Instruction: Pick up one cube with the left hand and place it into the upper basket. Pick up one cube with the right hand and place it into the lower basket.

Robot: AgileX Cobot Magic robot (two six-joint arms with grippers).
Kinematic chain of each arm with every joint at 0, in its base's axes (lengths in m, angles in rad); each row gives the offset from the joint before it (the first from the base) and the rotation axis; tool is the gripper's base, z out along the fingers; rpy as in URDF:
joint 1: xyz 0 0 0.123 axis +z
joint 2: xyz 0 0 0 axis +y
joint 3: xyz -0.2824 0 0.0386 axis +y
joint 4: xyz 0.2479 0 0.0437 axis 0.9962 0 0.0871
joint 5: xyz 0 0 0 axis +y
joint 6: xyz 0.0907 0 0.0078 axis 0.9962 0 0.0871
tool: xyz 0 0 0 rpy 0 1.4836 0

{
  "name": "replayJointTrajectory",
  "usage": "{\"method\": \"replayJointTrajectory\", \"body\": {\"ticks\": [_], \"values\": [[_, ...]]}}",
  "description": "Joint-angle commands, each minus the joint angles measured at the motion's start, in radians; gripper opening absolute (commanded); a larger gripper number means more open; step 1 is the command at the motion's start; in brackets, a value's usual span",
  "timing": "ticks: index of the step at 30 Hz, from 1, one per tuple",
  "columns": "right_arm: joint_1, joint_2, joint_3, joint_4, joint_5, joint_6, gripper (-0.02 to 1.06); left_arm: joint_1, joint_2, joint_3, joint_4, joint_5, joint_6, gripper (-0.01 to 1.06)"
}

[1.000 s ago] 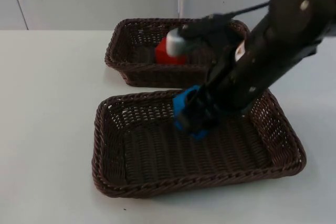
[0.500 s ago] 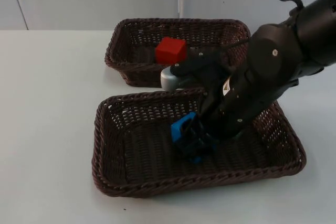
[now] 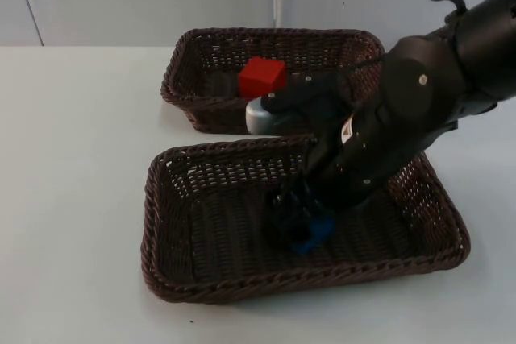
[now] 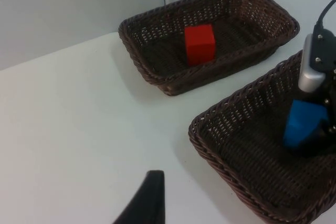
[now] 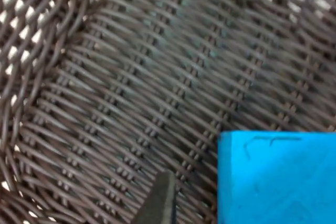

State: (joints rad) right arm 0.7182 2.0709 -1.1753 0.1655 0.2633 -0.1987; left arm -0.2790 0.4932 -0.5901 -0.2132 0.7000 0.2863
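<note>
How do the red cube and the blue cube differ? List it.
The red cube sits free in the upper basket; the blue cube is low in the lower basket at the right gripper. Nothing covers the red cube, while the right arm hides most of the blue cube from above. Both are plain solid-coloured cubes inside brown wicker baskets.

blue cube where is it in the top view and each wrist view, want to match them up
Top view: the blue cube sits low in the lower basket, mostly covered by the right tool.
Left wrist view: the blue cube is inside the lower basket, under the right arm.
Right wrist view: the blue cube lies close against the basket's woven floor.
Shared landmark: the lower basket's brown weave.
</note>
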Motion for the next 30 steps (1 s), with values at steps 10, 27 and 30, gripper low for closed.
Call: {"method": "replayJointTrajectory", "body": {"ticks": [10,27,30], "values": [[0.004,-0.222,0.004,-0.002,0.003,-0.001,0.86,0.001,-0.005,0.0,-0.005,-0.009,-0.005,0.97],[0.004,-0.616,0.004,-0.006,0.136,-0.039,0.85,0.001,-0.005,0.0,-0.005,-0.009,-0.005,0.97],[0.004,-0.638,0.004,-0.006,0.134,-0.047,0.85,0.001,-0.005,0.0,-0.005,-0.009,-0.005,0.97]]}}
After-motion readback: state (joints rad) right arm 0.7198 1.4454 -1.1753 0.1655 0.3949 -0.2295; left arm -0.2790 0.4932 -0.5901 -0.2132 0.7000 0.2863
